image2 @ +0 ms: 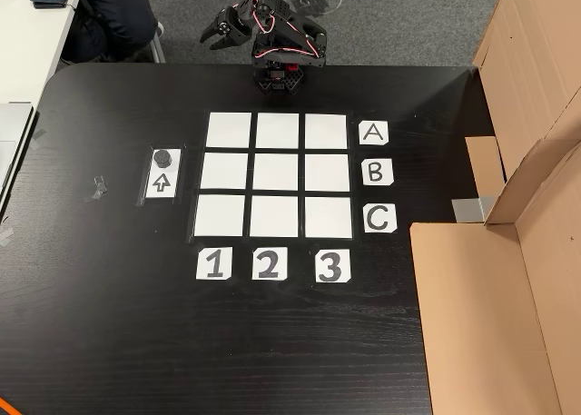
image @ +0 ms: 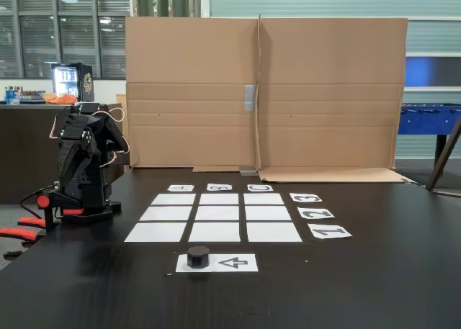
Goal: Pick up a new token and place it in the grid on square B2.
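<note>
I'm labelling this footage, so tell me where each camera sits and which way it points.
A fixed view: low at the table edge, facing the cardboard wall across the grid; the folded arm stands at left.
A fixed view: high above, looking down on the grid; the arm sits at the top edge, end effector pointing left.
Shared: both show the token on the arrow sheet.

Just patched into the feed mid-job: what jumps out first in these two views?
The white grid stands out on the black table, all nine squares bare, square B2 included. The token sits on the arrow sheet beside the grid. The arm is folded at the table edge, its gripper apart from everything.
</note>
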Tool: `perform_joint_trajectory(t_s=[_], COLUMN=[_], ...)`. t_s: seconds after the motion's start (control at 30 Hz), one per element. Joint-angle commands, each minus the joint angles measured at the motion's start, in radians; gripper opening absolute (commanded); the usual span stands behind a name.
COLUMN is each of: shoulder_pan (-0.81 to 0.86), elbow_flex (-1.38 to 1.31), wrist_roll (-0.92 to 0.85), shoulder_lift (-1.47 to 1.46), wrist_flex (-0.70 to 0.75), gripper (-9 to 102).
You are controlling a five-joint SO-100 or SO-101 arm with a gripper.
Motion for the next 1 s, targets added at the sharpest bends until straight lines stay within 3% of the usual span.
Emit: perform_joint_trajectory(t_s=[0.0, 0.43, 0.7, 0.97], shoulder_pan=[0.017, 0.017, 0.011, -0.057], elbow_flex=[-0.057, -0.110, -0.264, -0.560], wrist_roll=[-0.081, -0.087, -0.115, -0.204], shoulder_lift=[0.002, -0.089, -0.330, -0.696], wrist_flex=[0.015, 0.003, -0.023, 0.041], gripper=[11, 12, 14, 20])
